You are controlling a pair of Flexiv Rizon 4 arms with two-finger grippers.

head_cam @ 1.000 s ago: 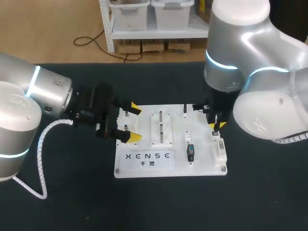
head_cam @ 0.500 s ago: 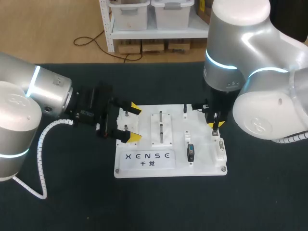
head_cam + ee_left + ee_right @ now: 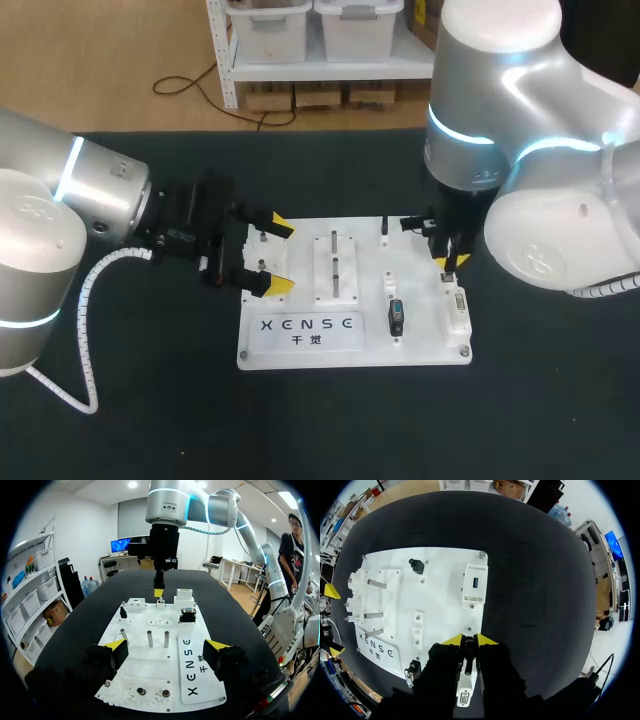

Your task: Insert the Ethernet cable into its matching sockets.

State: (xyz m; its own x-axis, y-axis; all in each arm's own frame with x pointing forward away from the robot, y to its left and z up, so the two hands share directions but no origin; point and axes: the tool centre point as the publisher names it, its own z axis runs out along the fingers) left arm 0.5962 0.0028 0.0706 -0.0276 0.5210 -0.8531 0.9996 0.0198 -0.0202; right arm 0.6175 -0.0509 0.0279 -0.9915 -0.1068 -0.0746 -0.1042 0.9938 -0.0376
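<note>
The right gripper (image 3: 468, 640) is being held low over the right edge of the white board (image 3: 300, 347). Its fingers are being pinched on what is likely the Ethernet plug (image 3: 468, 654), ready for the small socket (image 3: 159, 603) below. The left gripper (image 3: 166, 646) is being held with fingers spread wide at the board's left edge, maybe to steady it. A black connector (image 3: 397, 318) is being held in a middle mount.

Silver-grey left arm (image 3: 60, 200) and right arm (image 3: 520, 150) carry cyan light rings and a white ribbed cable (image 3: 85, 300).
</note>
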